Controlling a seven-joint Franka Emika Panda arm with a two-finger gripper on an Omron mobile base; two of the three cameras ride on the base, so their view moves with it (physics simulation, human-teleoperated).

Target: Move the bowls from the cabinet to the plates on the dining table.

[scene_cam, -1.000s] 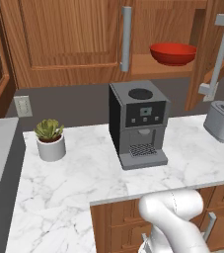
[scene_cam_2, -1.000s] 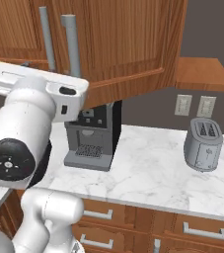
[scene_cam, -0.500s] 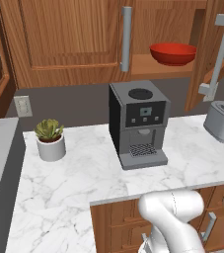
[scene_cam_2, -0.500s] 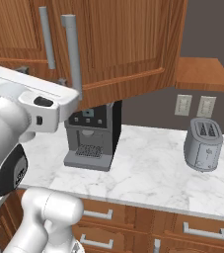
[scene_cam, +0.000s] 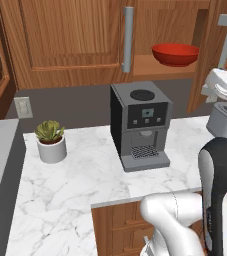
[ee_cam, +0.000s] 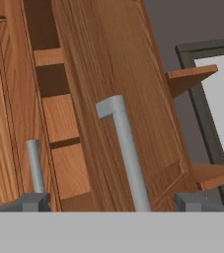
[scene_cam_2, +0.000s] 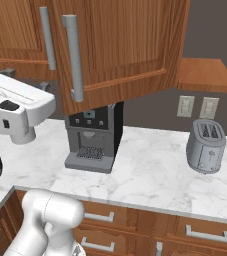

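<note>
A glossy red bowl (scene_cam: 175, 54) sits on a shelf inside the brown wooden cabinet (scene_cam: 75, 40), past its open right door (scene_cam_2: 120, 45). In the hand view my gripper (ee_cam: 112, 202) is open, its fingertips (ee_cam: 32, 201) wide apart. That door's long grey bar handle (ee_cam: 126, 153) rises between them, untouched. Left of the handle, the cabinet's opening (ee_cam: 59, 118) shows bare wooden shelves. My white hand (scene_cam: 224, 85) hangs at the right, below the red bowl. The plates and the dining table are out of view.
A black coffee machine (scene_cam: 141, 125) stands on the marble counter (scene_cam: 75, 185) under the cabinet. A grey plant pot (scene_cam: 51, 147) sits to its left and a silver toaster (scene_cam_2: 206, 145) to its right. Drawers (scene_cam_2: 135, 225) run below the counter.
The arm has swung: its dark link and white hand now show at the right of the left base view, and it has slid left in the right base view. The gripper stays open.
</note>
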